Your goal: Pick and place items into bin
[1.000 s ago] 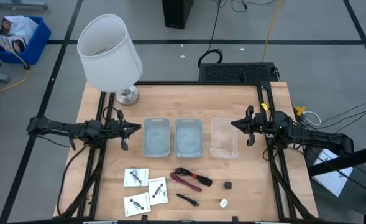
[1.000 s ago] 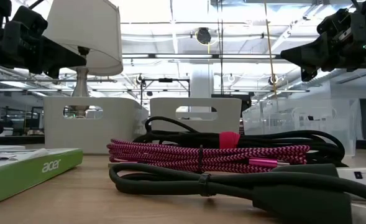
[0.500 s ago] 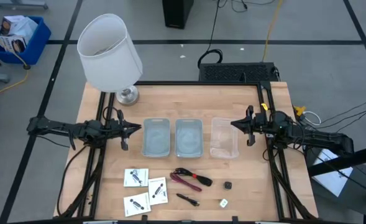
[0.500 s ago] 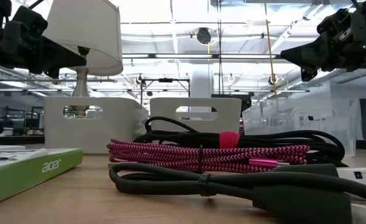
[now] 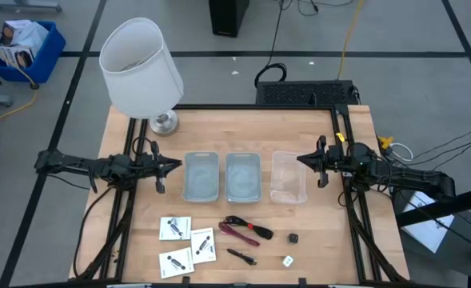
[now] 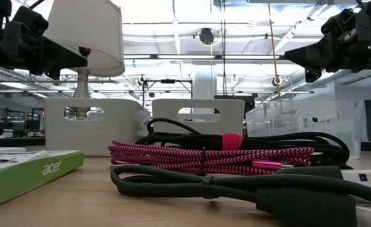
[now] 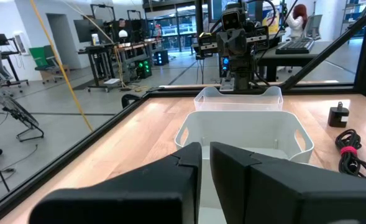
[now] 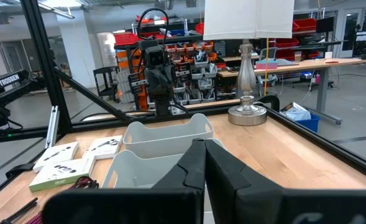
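Three white square packets (image 5: 174,228) (image 5: 202,244) (image 5: 175,262) lie flat near the table's front left. To their right are a red-and-black cable bundle (image 5: 245,231), a thin folded black cable (image 5: 241,256), a black cube (image 5: 293,238) and a white cube (image 5: 287,260). Two white bins (image 5: 201,177) (image 5: 242,177) and a clear bin (image 5: 289,176) stand in a row mid-table. My left gripper (image 5: 177,166) hovers level left of the bins, shut but for a thin slit (image 7: 205,152). My right gripper (image 5: 299,160) hovers level over the clear bin's right rim, shut (image 8: 205,155). Neither holds anything.
A big white lamp (image 5: 141,72) stands on the table's far left corner. Black frame rails (image 5: 351,216) run along the table's left and right sides. Bare wood lies between the bins and the items, and behind the bins.
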Tool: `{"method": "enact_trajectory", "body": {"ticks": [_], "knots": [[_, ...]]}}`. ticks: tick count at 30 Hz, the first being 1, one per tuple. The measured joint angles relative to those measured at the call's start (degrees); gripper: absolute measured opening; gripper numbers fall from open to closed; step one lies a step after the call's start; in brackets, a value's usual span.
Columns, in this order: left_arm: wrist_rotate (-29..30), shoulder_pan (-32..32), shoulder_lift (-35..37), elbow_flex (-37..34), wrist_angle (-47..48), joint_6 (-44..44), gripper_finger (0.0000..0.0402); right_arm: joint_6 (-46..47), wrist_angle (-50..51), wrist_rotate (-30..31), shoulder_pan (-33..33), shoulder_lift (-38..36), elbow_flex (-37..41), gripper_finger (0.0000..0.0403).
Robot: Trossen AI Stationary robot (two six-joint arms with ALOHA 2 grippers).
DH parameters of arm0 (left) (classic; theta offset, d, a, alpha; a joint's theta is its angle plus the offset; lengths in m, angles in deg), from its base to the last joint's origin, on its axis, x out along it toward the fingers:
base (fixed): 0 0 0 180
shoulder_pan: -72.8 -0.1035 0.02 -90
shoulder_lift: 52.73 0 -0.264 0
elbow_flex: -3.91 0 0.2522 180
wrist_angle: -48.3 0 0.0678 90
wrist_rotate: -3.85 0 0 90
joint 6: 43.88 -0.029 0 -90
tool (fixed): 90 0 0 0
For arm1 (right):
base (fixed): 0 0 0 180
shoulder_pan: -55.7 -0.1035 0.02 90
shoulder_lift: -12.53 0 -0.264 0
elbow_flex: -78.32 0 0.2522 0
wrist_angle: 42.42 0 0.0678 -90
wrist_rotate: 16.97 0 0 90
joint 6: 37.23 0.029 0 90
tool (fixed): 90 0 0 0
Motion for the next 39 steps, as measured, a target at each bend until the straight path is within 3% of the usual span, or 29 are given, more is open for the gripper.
{"method": "enact_trajectory", "body": {"ticks": [28, 39], "knots": [[0.0, 0.0, 0.0, 0.0, -0.2, 0.5, 0.0042, 0.0, -0.5, 0.0, 0.0, 0.0, 0.0, 0.0], [-1.9, 0.0, 0.0, 0.0, -12.7, 4.9, 0.0042, 0.0, -1.7, 0.2, 0.0, 0.0, 0.0, 0.0]]}}
